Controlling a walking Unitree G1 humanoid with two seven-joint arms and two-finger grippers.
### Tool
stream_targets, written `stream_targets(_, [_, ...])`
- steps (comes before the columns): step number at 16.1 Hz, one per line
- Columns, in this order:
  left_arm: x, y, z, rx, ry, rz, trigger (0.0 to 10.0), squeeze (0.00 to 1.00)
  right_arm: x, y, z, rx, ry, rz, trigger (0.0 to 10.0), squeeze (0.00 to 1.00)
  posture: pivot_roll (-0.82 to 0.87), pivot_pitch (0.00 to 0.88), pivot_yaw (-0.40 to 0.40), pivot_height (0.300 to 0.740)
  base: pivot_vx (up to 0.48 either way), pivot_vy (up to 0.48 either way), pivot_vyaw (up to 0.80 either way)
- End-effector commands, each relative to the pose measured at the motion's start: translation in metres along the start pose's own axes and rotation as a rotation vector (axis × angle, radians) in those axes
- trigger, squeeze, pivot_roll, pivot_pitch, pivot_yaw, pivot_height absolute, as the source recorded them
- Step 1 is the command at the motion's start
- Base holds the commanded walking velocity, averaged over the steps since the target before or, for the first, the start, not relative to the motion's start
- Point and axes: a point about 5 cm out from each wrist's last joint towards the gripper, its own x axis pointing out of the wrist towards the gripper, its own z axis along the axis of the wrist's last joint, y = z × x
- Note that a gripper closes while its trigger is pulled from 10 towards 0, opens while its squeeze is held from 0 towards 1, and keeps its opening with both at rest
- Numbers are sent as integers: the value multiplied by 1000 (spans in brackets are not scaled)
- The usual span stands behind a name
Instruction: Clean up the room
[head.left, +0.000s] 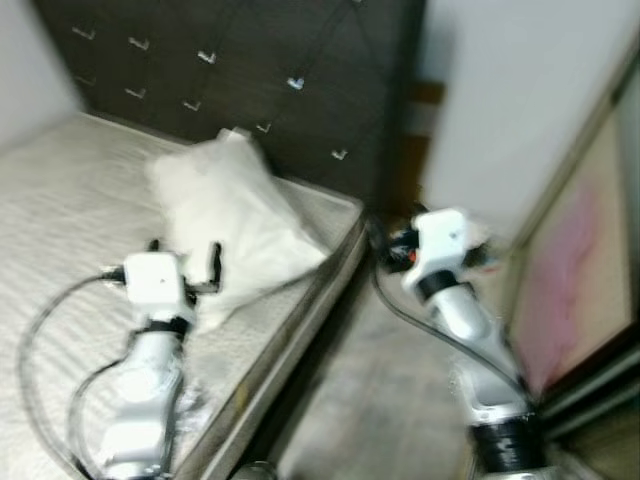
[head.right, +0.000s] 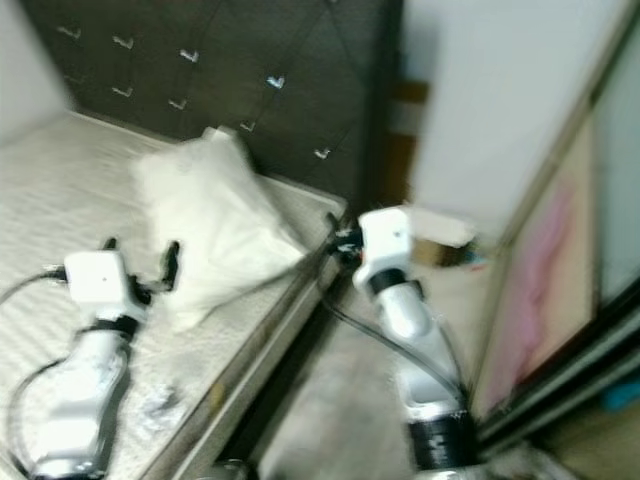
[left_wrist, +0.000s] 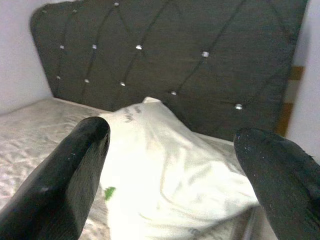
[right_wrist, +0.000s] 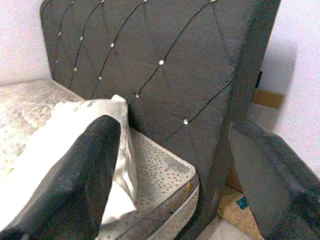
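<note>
A white pillow (head.left: 235, 215) lies on the bare patterned mattress (head.left: 60, 190), its far end leaning on the dark tufted headboard (head.left: 250, 70). My left gripper (head.left: 185, 255) hovers over the mattress just in front of the pillow's near edge, open, with nothing between its fingers. In the left wrist view the pillow (left_wrist: 165, 160) sits between the two black fingers (left_wrist: 60, 185) but farther off. My right gripper (head.left: 395, 242) is raised beside the bed's corner, over the floor gap, open and empty. In its wrist view the fingers (right_wrist: 75, 185) point at the headboard (right_wrist: 165, 65) and the mattress corner (right_wrist: 165, 172).
A large framed panel (head.left: 575, 270) leans along the right side. A narrow strip of floor (head.left: 380, 400) runs between it and the bed. A cardboard box (head.right: 440, 232) sits on the floor past the headboard. A small crumpled scrap (head.right: 160, 400) lies near the mattress edge.
</note>
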Motion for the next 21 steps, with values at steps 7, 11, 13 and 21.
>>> stream_targets(7, [1, 5, 2, 19, -4, 6, 10000, 0, 4, 5, 2, 15, -9, 18, 10000, 0, -94, 0, -7, 740, 0, 0, 800])
stream_targets(11, [1, 5, 2, 19, -8, 4, 10000, 0, 4, 6, 1, 17, -6, 21, 10000, 0, -94, 0, -7, 740, 0, 0, 800])
stream_targets(13, [1, 4, 3, 22, -8, 1, 10000, 0, 4, 6, 1, 18, -5, 21, 10000, 0, -93, 0, -8, 740, 0, 0, 800])
stream_targets(21, [0, 3, 1, 12, 3, -7, 10000, 0, 1, 6, -1, 26, 3, 15, 10000, 0, -97, 0, -4, 740, 0, 0, 800])
